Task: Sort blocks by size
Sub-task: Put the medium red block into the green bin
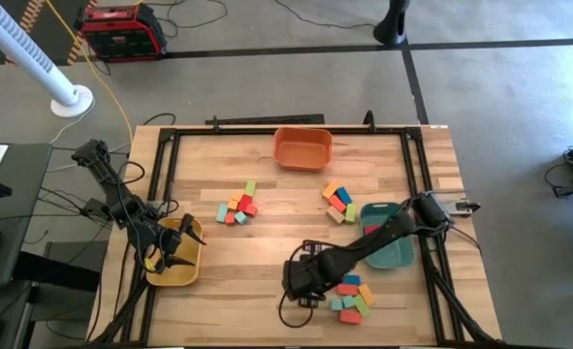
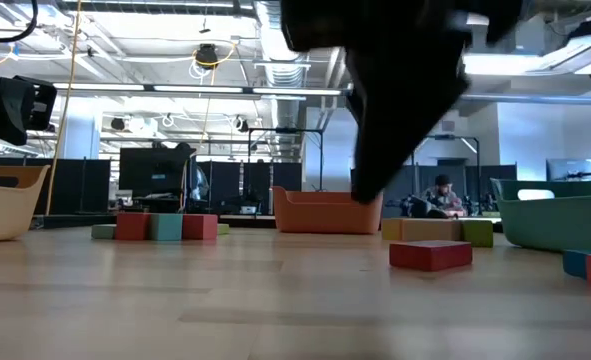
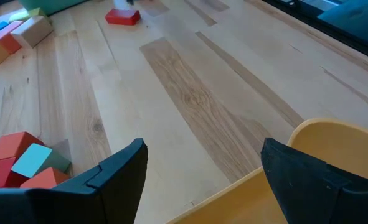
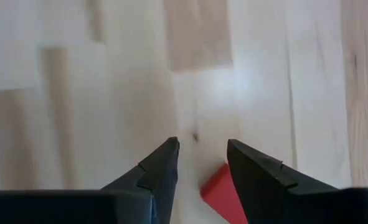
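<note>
High view, left to right: left gripper [image 1: 176,245] spread wide over yellow tray [image 1: 175,274]; blocks [image 1: 238,205] loose mid-table, more near teal tray [image 1: 395,254]; right gripper [image 1: 300,282] low, parted narrowly over red block [image 4: 224,193]. Sorting barely begun by appearance. Tray contents partly hidden by arms.

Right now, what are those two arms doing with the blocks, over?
Right gripper open, hovering over a flat red wooden block on the table's near side. Left gripper open, empty, over the yellow plastic tray. Nothing blocking the red block.
</note>
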### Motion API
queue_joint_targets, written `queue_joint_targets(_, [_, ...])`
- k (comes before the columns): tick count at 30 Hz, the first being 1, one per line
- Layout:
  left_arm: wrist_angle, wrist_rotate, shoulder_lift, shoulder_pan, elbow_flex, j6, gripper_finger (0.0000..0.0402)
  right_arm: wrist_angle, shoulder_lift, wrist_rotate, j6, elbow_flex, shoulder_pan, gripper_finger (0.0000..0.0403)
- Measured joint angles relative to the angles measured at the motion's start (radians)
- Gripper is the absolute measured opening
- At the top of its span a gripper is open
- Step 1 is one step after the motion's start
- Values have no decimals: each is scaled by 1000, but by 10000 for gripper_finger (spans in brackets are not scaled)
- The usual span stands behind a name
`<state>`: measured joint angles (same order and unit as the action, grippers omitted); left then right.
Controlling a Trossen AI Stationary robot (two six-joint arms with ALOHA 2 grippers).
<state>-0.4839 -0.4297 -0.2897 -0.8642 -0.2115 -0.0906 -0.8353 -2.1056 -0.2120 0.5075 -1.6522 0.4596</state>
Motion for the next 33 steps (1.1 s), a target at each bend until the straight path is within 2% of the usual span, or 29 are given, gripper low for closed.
queue_joint_targets(6, [0,0,0,0,0,0,301,-106,1,-5,-88,-40,7,199])
queue_joint_targets(12, [0,0,0,0,0,0,301,-223,0,-14,-142,-6,14,253])
queue_joint_targets(16, [0,0,0,0,0,0,301,-239,-5,-15,-227,5,9,273])
queue_joint_targets(23, [0,0,0,0,0,0,301,-204,-9,15,-340,66,-27,276])
queue_joint_targets(33, [0,0,0,0,0,0,301,-105,-8,77,-371,136,-68,266])
